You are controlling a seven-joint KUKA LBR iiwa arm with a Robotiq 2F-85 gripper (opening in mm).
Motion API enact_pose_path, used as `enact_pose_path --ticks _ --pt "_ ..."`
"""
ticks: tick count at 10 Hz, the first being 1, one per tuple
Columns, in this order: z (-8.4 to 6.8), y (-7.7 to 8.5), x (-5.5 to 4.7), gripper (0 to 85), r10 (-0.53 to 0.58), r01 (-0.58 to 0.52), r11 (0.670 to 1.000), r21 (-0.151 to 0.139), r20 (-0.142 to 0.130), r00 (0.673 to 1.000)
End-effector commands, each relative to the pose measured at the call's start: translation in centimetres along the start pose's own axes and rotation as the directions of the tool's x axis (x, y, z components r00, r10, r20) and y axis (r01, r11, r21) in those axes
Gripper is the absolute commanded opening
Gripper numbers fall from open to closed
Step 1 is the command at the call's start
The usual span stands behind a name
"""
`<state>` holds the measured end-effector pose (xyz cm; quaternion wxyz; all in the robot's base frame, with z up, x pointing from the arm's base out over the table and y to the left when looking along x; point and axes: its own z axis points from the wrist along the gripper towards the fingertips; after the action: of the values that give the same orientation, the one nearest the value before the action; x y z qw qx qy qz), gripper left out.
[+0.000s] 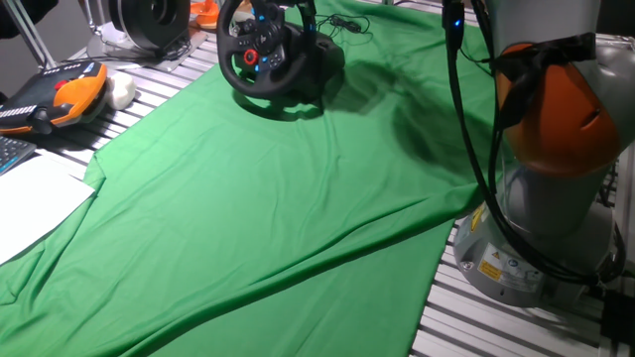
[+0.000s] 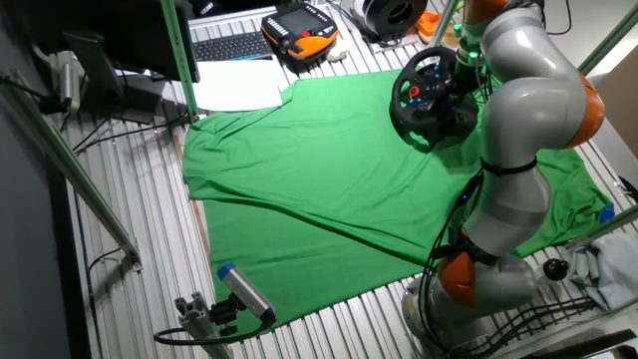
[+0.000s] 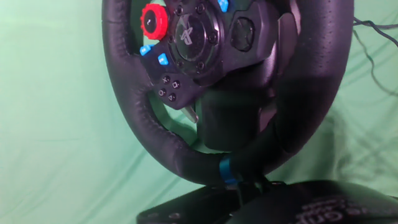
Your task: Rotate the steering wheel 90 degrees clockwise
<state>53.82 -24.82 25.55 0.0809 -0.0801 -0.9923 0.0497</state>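
The black steering wheel (image 1: 260,55) stands upright on its black base at the far end of the green cloth (image 1: 278,198). It also shows in the other fixed view (image 2: 424,92). In the hand view its thick rim (image 3: 127,93) fills the frame, with the hub, a red dial (image 3: 151,18) and blue buttons. A blue mark (image 3: 225,169) on the rim lies nearest the camera. My gripper (image 1: 301,18) is at the top of the rim, by that mark. Dark shapes at the bottom of the hand view hide the fingers, so I cannot tell whether they are shut.
A round black-and-silver drum-like object (image 1: 149,25) stands behind the wheel on the left. An orange and black pendant (image 1: 60,94) and white paper (image 1: 30,203) lie left of the cloth. A black cable (image 1: 347,22) runs behind the wheel. My arm's base (image 1: 546,198) stands at the right.
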Motion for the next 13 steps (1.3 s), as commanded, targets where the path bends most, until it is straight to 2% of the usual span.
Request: enact_pose_path --ticks 1,4,8,10,13 --pt "-0.02 0.00 0.00 0.0 -0.003 0.003 1.000 0.003 0.009 1.000" --pt "-0.02 0.00 0.00 0.0 -0.004 0.004 1.000 -0.006 0.024 1.000" --pt "-0.02 0.00 0.00 0.0 -0.006 0.006 1.000 -0.006 0.028 1.000" --pt "-0.02 0.00 0.00 0.0 0.000 0.000 1.000 -0.005 0.046 0.999" --pt "-0.02 0.00 0.00 0.0 -0.005 0.005 1.000 -0.004 0.044 0.999"
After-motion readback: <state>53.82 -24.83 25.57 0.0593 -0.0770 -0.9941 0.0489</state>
